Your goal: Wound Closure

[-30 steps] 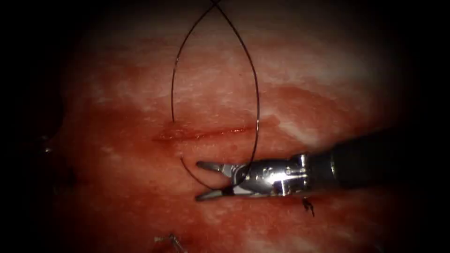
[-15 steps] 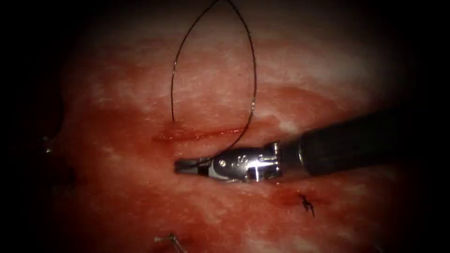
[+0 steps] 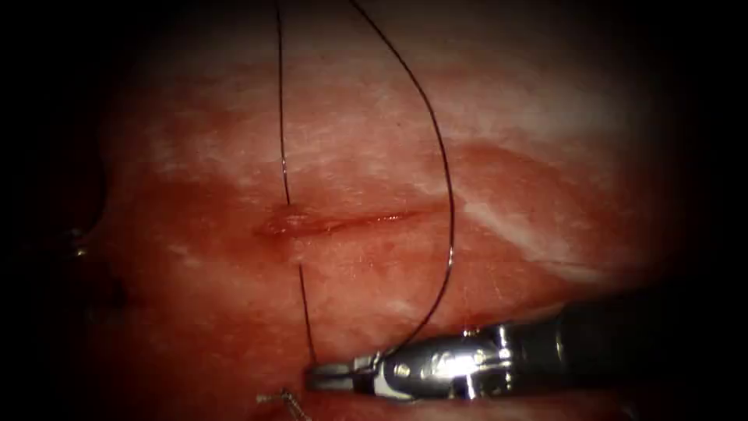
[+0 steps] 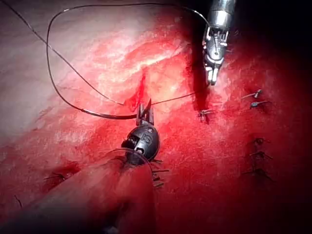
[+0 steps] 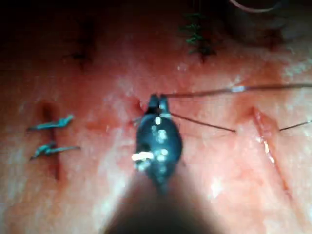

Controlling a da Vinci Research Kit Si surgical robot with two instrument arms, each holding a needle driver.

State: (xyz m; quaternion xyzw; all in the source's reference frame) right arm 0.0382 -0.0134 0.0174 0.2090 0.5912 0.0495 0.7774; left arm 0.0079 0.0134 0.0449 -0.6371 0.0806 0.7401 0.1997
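Simply right gripper (image 3: 315, 376) gripping thread (image 3: 449, 234)

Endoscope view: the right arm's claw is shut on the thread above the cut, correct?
Not quite. The right arm's claw is shut on the thread below the cut, not above it, as the endoscope view shows.

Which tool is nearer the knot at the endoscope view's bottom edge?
Right. The right tool, shut on the thread, has its tips just above the knot. The left tool, holding the needle, is off at the dark left edge.
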